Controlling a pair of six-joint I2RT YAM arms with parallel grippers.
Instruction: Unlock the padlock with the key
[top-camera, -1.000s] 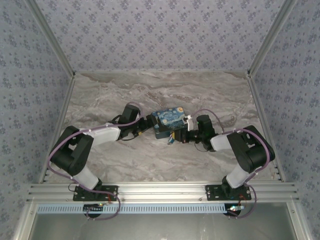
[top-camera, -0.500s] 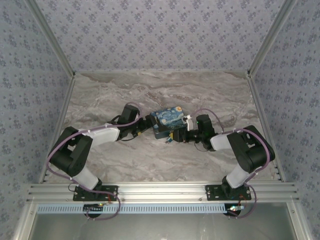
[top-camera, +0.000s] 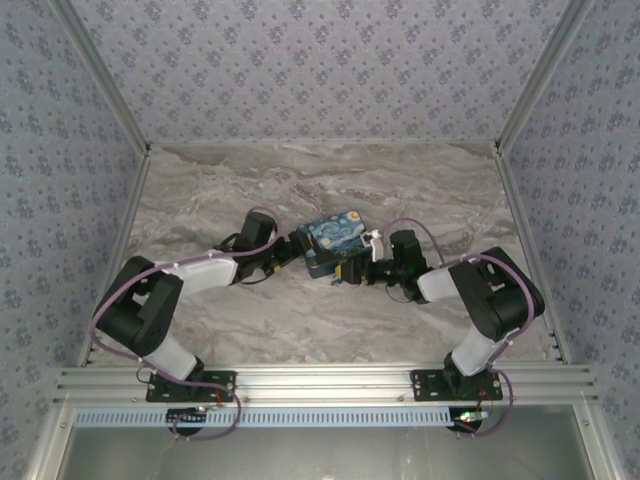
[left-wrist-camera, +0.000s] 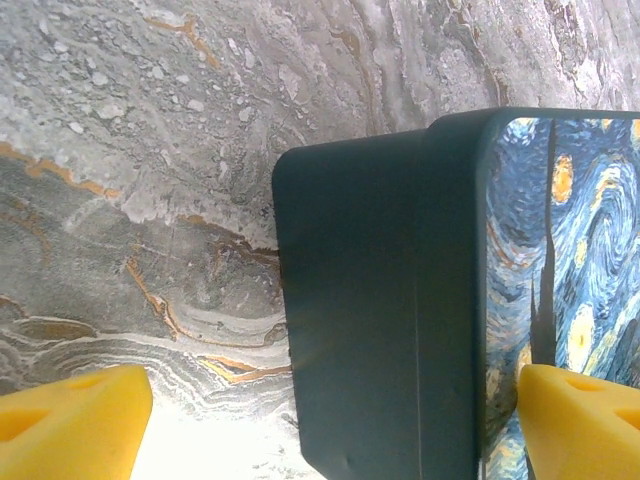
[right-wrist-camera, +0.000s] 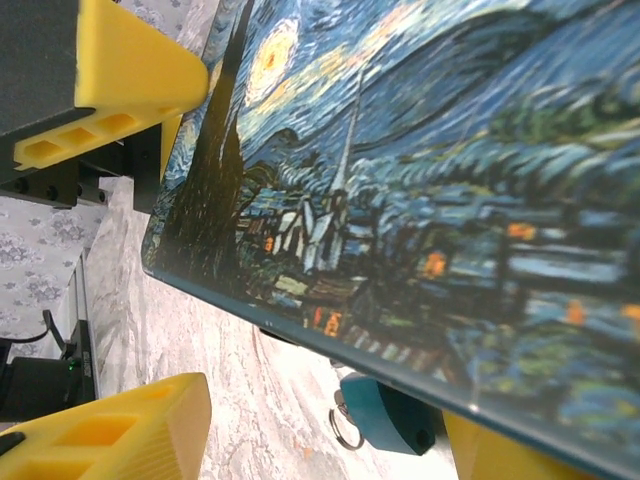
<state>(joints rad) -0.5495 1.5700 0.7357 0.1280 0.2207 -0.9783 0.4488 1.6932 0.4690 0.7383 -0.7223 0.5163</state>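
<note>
So, left gripper (top-camera: 297, 248): centre-left of the overhead view, at the box's left end. Jaws spread wide and clamped on nothing (wrist view: one yellow pad (left-wrist-camera: 70, 425) sits lower left over bare marble, clear of the box wall, and the other lower right over the printed lid).
box (top-camera: 335, 236): dark teal with a starry-night print on top, in the middle of the overhead frame. It lies flat on the table between the two grippers, and its plain side wall fills centre frame in the left wrist view.
padlock (right-wrist-camera: 385, 418): small blue-teal body at bottom centre of the right wrist view, just under the box's lower rim (hanging or resting, cannot tell).
metal ring (right-wrist-camera: 345, 428): thin loop touching the padlock's left side.
right gripper (right-wrist-camera: 325, 425): yellow pads apart at the lower left and lower right corners of its wrist view, padlock between them, nothing pinched. In the overhead view it sits right of centre, at the box's near right corner.
table (top-camera: 300, 190): grey marble-look top.
</note>
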